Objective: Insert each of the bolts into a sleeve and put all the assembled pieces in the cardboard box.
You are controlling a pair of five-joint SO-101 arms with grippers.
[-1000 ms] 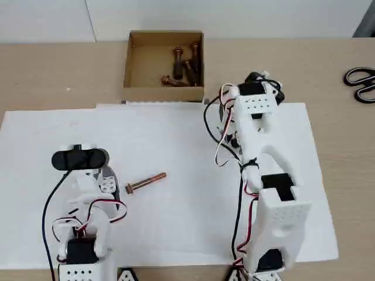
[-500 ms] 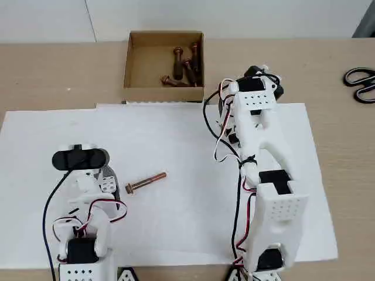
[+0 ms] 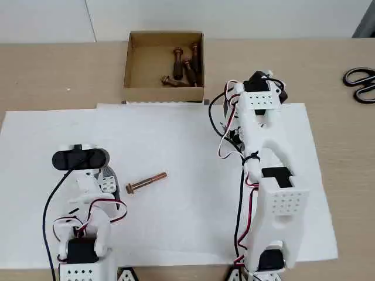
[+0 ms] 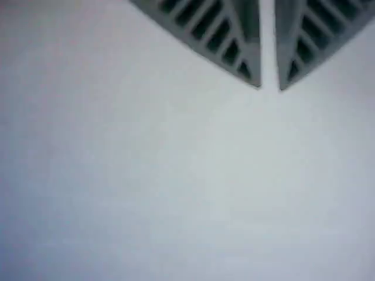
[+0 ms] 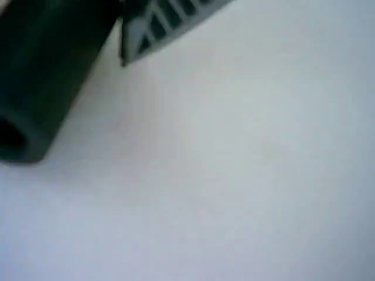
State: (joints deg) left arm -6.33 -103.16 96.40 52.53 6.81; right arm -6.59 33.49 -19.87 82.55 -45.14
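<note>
Bolt (image 3: 146,182) lay by itself on the white sheet (image 3: 176,140), just right of my left arm. The left end effector (image 4: 270,86) hung over bare paper with its tips pressed almost together and held nothing. Farther back, the cardboard box (image 3: 164,93) sat on the desk (image 3: 58,64) with several assembled pieces (image 3: 184,67) in its right half. At the right end effector (image 5: 132,44) a dark tube (image 5: 35,76) sat close beside it. I could not tell whether it was gripped. Scissors (image 3: 360,84) lay at the far right.
</note>
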